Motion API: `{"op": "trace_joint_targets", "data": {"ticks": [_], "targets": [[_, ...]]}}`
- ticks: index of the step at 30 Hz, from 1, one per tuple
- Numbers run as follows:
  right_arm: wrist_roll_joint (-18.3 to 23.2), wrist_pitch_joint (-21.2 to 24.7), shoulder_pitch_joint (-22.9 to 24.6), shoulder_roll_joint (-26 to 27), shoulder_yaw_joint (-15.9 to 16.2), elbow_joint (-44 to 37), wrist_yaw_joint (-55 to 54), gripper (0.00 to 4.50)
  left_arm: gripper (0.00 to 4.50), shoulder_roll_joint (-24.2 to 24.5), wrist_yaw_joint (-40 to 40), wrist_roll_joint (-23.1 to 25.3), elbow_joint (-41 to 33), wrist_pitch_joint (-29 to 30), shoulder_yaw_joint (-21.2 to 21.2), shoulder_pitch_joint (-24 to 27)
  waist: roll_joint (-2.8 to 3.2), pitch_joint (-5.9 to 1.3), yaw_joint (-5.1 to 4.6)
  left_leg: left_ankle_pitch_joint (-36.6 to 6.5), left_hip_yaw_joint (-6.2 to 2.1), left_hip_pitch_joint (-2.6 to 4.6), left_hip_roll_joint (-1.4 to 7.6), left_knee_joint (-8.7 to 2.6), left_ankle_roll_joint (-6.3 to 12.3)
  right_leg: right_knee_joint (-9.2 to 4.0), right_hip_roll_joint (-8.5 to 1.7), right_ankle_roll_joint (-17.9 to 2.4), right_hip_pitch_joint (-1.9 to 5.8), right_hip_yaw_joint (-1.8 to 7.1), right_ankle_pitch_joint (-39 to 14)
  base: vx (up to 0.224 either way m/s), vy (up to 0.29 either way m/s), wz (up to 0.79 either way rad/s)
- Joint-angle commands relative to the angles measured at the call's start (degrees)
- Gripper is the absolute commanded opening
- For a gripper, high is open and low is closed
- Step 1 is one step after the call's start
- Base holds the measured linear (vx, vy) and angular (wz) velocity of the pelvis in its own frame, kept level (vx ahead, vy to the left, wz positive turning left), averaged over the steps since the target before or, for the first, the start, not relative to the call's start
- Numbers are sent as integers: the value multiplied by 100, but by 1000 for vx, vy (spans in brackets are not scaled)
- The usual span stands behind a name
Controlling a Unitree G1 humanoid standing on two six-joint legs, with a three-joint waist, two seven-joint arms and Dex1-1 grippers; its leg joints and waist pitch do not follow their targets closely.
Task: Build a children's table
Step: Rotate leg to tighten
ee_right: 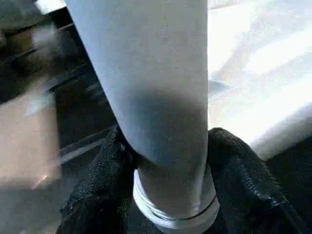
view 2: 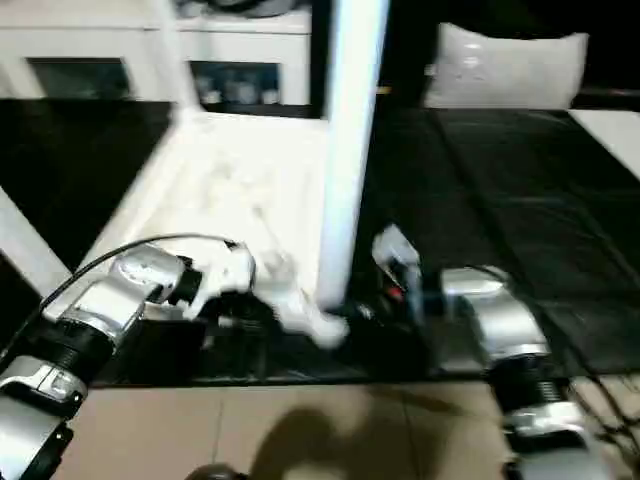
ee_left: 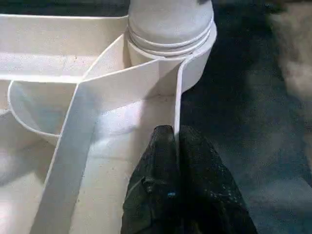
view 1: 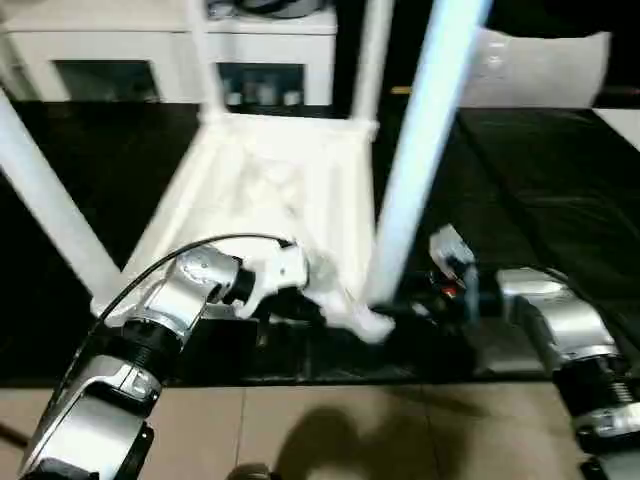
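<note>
White children's table point(view 1: 270, 190) lies upside down on the dark mat; my left gripper point(ee_left: 174, 141) pinches its rim, my right gripper point(ee_right: 168, 161) apparently clasps the near leg point(view 1: 415, 150)

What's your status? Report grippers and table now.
Left gripper shut on table top's rim. Right gripper shut on near leg at its socket. Table upside down on black mat. Nothing in the way.

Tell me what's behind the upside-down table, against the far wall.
Behind the children's table stands a white cabinet with dark glass doors; small items sit inside, too blurred to identify. The table's upright legs cover parts of the cabinet front.
</note>
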Motion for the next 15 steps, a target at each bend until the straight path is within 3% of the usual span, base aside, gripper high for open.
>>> {"op": "trace_joint_targets", "data": {"ticks": [1,2,6,7,8,10,11,13,15], "targets": [[-265,177,-358,435,-167,275,-1464,194,0,-630,332,-328,-405,259,-22,-90,-52,-407,21,-346,-237,-25,336,-398,197,-612,-704,215,407,405,-2369,0,0,0],[-348,165,-392,552,-202,322,-1755,194,0,-718,523,-306,-371,319,24,-127,-54,-406,-59,-311,-232,-33,316,-392,217,-619,-690,191,404,407,-2335,0,0,0],[-425,76,-575,1043,-409,649,-2789,194,0,-1112,1334,-166,-28,344,191,-301,-71,-462,-143,-10,-239,-83,299,-374,417,-515,-667,85,441,447,-1747,0,0,0],[-400,-118,-549,1171,-417,638,-2841,194,0,-1219,1529,-121,18,332,217,-312,-27,-464,-149,84,-236,-68,312,-365,498,-492,-666,15,410,466,-1494,0,0,0],[-399,-125,-547,1175,-418,637,-2844,194,0,-1223,1537,-120,19,333,218,-312,-40,-490,-138,209,-241,-72,325,-354,582,-440,-667,-53,420,471,-1216,0,0,0],[-397,-172,-511,1226,-417,606,-2859,263,0,-1254,1623,-79,-8,358,202,-298,-32,-498,-100,431,-251,-80,362,-344,735,-363,-668,-199,410,487,-742,0,0,0],[-480,-228,-449,1204,-349,564,-2840,263,0,-1259,1685,-41,-58,398,188,-272,-23,-488,-84,467,-252,-65,393,-341,800,-343,-679,-286,392,491,-623,0,0,0],[-516,-237,-384,1174,-349,512,-2804,265,0,-1256,1739,-19,-135,465,192,-234,-31,-493,-44,449,-239,-46,403,-343,801,-332,-711,-381,402,508,-597,0,0,0],[-390,-257,-295,1104,-442,407,-2641,303,0,-1181,1697,6,-143,426,161,-209,-19,-489,-6,447,-240,-24,427,-347,801,-325,-717,-439,391,514,-603,0,0,0]]}}
